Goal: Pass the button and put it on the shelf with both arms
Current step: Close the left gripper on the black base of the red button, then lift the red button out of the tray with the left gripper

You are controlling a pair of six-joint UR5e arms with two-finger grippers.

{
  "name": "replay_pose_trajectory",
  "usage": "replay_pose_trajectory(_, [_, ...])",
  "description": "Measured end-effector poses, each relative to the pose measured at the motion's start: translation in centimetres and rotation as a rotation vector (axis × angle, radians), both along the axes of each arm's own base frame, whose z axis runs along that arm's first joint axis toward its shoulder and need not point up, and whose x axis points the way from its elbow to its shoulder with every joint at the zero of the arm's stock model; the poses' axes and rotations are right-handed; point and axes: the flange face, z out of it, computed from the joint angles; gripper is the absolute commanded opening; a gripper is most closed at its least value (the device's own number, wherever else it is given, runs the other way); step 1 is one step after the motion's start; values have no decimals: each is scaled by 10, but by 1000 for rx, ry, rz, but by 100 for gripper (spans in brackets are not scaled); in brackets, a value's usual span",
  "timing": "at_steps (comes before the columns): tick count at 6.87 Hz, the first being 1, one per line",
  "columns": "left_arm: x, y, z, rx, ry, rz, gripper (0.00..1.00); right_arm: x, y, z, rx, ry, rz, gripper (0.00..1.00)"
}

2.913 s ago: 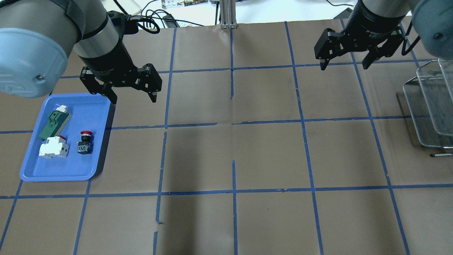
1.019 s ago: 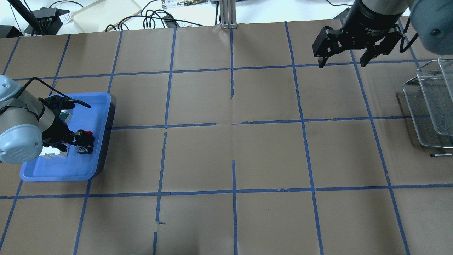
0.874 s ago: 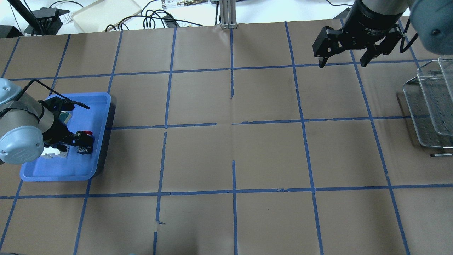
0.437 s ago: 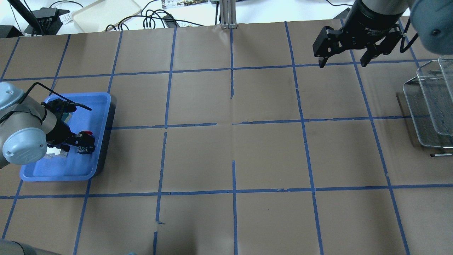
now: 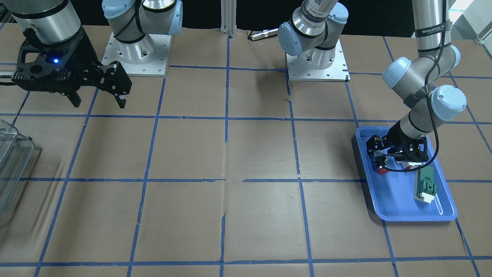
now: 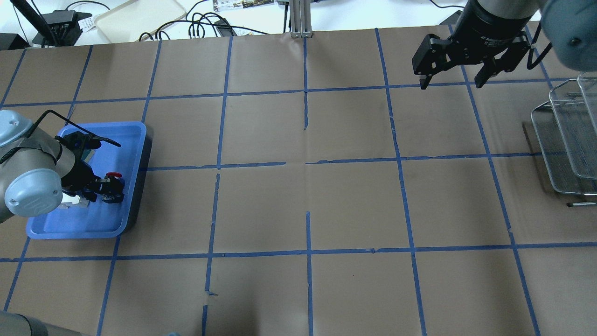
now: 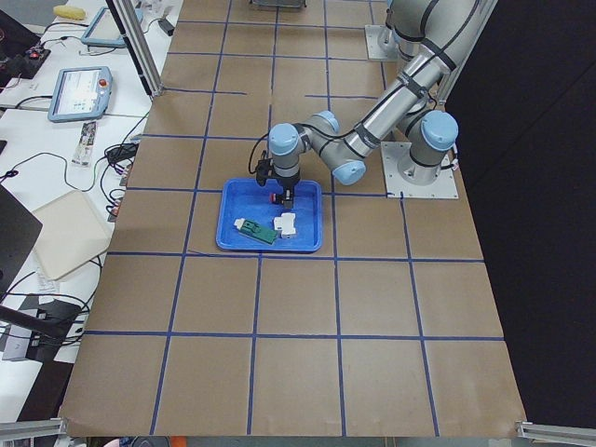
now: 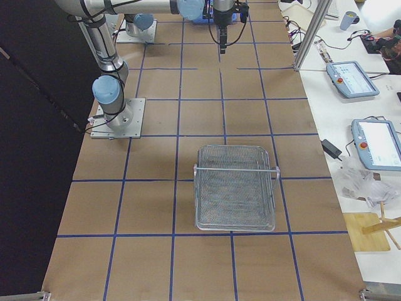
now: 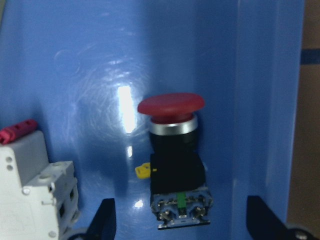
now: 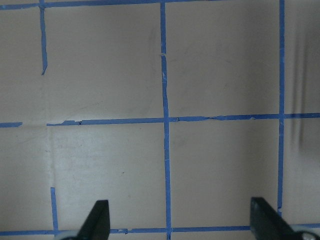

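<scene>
Left gripper (image 9: 182, 220) spread wide, straddling button (image 9: 174, 145) lying flat in blue tray (image 9: 75, 60).

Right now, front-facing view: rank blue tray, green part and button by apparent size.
1. blue tray, largest by far
2. green part
3. button, smallest; partly hidden, mainly its red cap shows

white block (image 9: 31, 182) near btn (image 9: 173, 150) on one side, tray wall (image 9: 267, 100) on other, gaps btw
</scene>
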Motion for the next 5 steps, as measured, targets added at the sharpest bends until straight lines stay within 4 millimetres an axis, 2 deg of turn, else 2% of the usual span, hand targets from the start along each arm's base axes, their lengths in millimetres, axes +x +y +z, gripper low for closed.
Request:
replay_pose_trajectory(3, [1, -2, 4, -10, -4, -26, 14, -1, 1, 5, -8, 0, -5, 100])
replay_pose_trajectory(4, [1, -5, 17, -29, -18, -50, 8, -2, 1, 6, -12, -3, -5, 100])
replay_pose_trajectory(5, [1, -13, 41, -52, -32, -120, 7, -2, 2, 9, -16, -8, -6, 100])
